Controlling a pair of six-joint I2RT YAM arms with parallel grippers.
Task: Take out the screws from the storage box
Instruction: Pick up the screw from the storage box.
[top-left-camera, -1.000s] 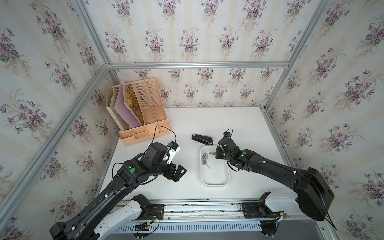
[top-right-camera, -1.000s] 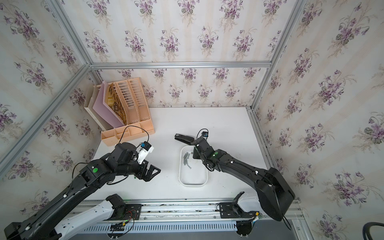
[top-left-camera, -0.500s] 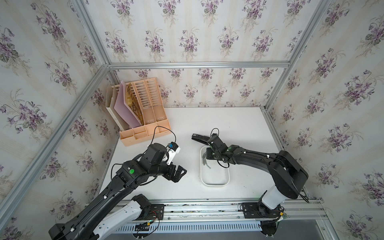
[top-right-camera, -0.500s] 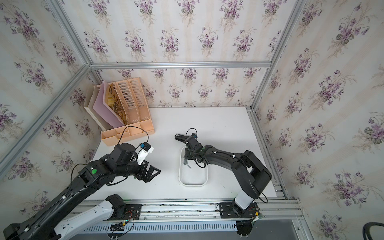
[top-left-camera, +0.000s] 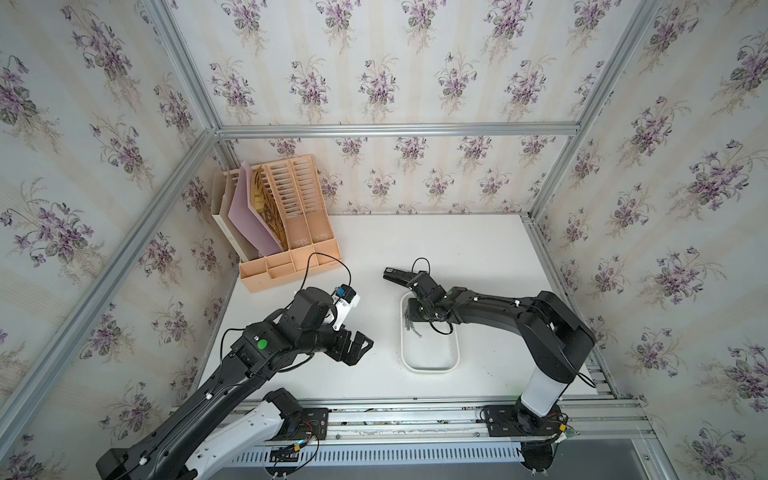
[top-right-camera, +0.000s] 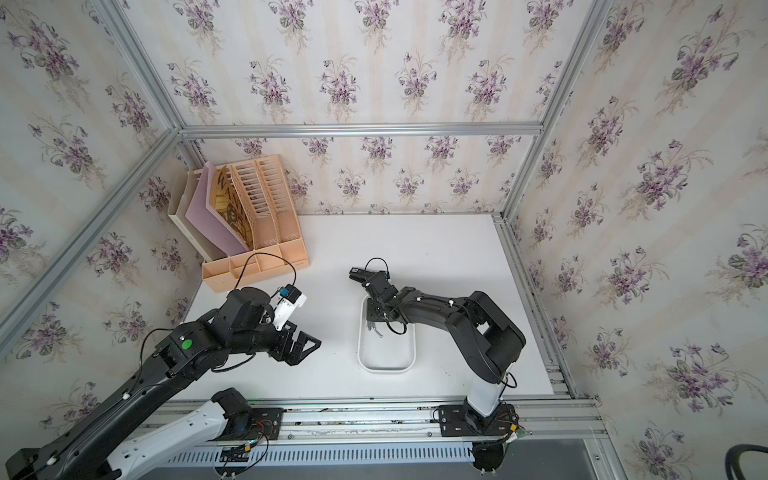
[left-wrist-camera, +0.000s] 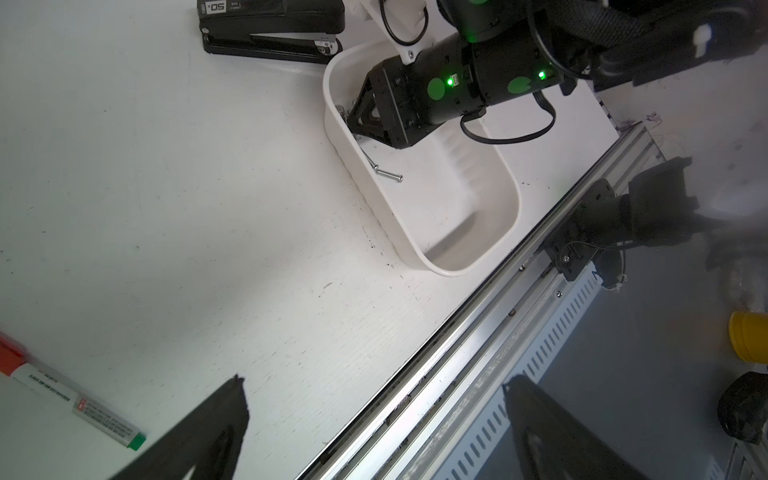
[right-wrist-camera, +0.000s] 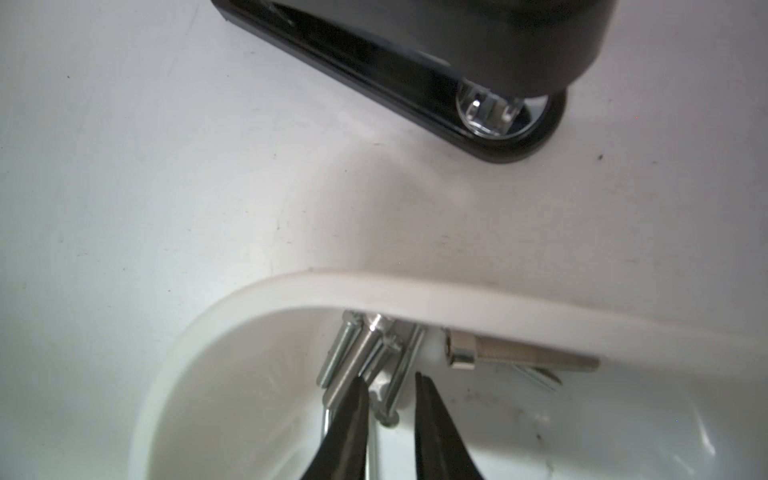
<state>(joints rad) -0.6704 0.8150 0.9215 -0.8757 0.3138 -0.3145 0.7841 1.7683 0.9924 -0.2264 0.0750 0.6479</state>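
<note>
Right wrist view: right gripper (right-wrist-camera: 390, 379) is low in the storage box (right-wrist-camera: 415, 297), tips narrowly apart astride one of the screws (right-wrist-camera: 357, 353) heaped at the end wall by the stapler (right-wrist-camera: 415, 41). Best to pinch mid-shaft and lift straight, so neighbours don't drag. Left gripper (left-wrist-camera: 374, 399) is spread wide over bare table.

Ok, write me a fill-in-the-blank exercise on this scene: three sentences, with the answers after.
1. On the table, just outside one end of the storage box, lies a black ____.
2. The right gripper has its tips down in that box among the silvery ____.
3. The left gripper hovers above the table, apart from the box, with its jaws wide ____.

Missing words: stapler; screws; open.
</note>
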